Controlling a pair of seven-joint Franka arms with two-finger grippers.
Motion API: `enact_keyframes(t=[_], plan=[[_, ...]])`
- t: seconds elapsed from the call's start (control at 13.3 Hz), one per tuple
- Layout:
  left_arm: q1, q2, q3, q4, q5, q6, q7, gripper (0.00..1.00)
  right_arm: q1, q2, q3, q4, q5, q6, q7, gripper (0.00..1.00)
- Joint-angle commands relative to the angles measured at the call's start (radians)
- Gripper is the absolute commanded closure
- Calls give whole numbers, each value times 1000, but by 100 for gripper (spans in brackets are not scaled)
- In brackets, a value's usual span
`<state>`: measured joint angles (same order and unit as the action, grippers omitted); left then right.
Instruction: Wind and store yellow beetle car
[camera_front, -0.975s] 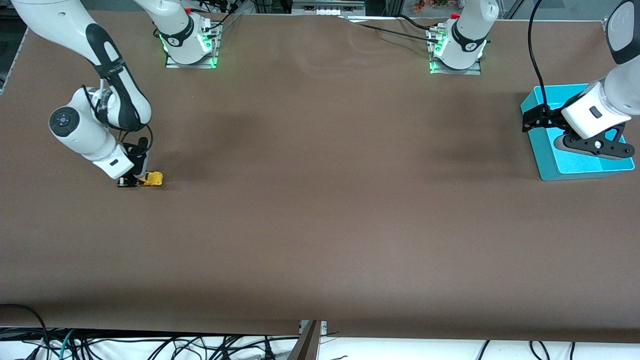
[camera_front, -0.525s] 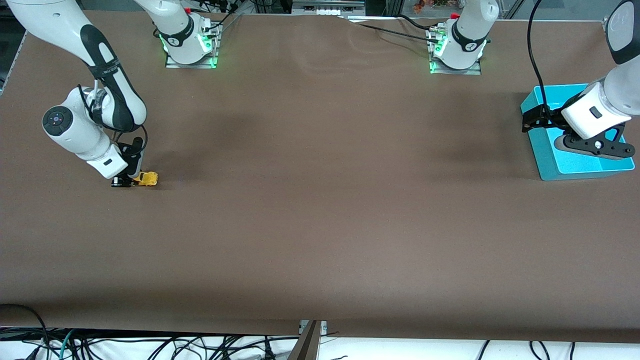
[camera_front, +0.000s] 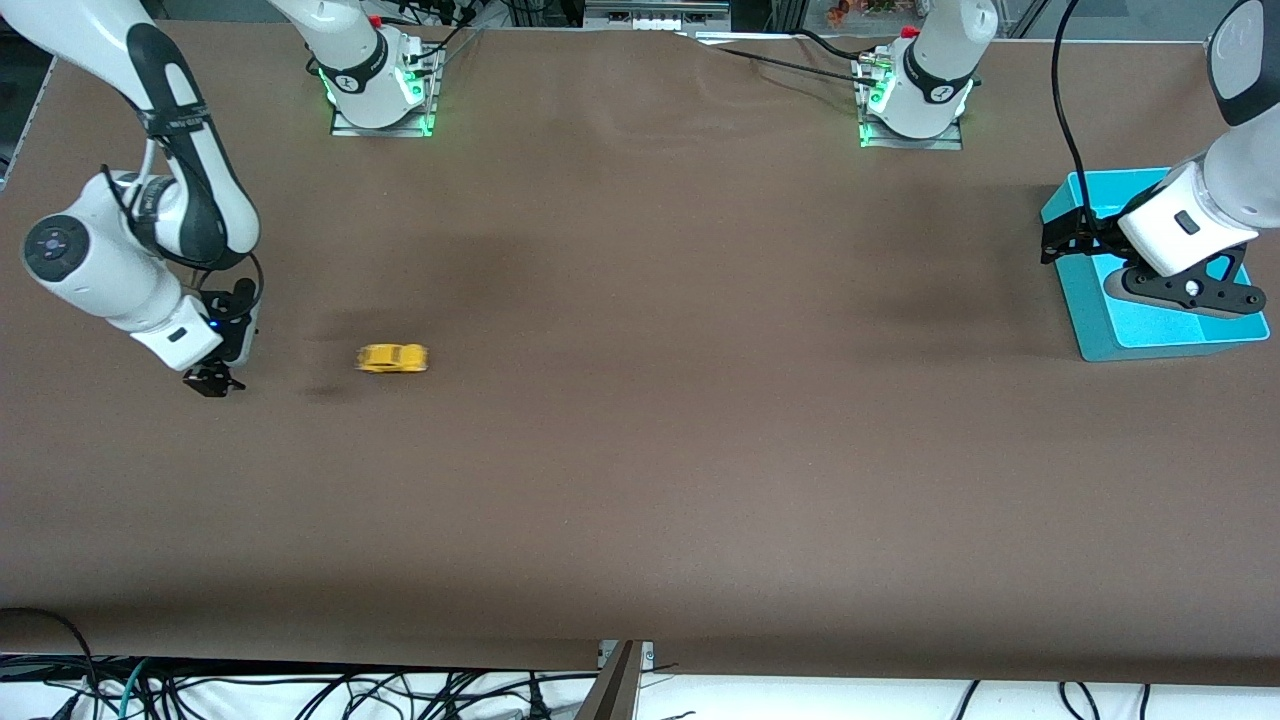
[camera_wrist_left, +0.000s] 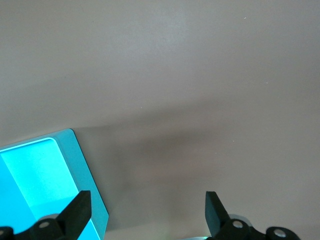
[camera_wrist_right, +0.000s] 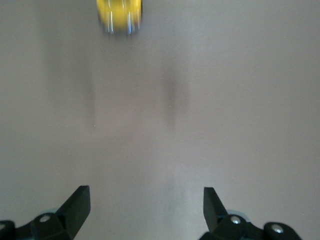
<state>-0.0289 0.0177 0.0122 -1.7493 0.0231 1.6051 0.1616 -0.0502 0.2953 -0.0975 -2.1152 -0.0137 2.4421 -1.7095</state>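
Note:
The yellow beetle car (camera_front: 393, 358) is on the brown table, free of any gripper and blurred by motion, toward the right arm's end. It also shows in the right wrist view (camera_wrist_right: 119, 15), blurred, well apart from the fingertips. My right gripper (camera_front: 211, 384) is open and empty, low over the table, beside the car on the side away from the left arm. My left gripper (camera_front: 1068, 237) is open and empty over the edge of the teal bin (camera_front: 1090, 330), whose rim shows in the left wrist view (camera_wrist_left: 75, 170).
The two arm bases (camera_front: 378, 95) stand along the table edge farthest from the front camera. Cables hang below the edge nearest that camera. Brown table surface (camera_front: 700, 400) stretches between the car and the bin.
My right gripper has let go of the car and drawn back away from it. The car has rolled toward the left arm's end of the table. The left arm has barely moved.

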Motion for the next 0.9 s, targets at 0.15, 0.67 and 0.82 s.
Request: enact_keyframes(t=[0.15, 0.67, 0.82], plan=[[4, -19, -8, -25, 12, 4, -13, 0, -16, -2, 15, 87, 1, -91, -5, 0], [4, -18, -6, -9, 12, 4, -8, 0, -10, -4, 57, 265, 32, -273, 210, 0], [6, -16, -8, -27, 9, 7, -20, 0, -10, -4, 96, 357, 31, -406, 395, 0]])
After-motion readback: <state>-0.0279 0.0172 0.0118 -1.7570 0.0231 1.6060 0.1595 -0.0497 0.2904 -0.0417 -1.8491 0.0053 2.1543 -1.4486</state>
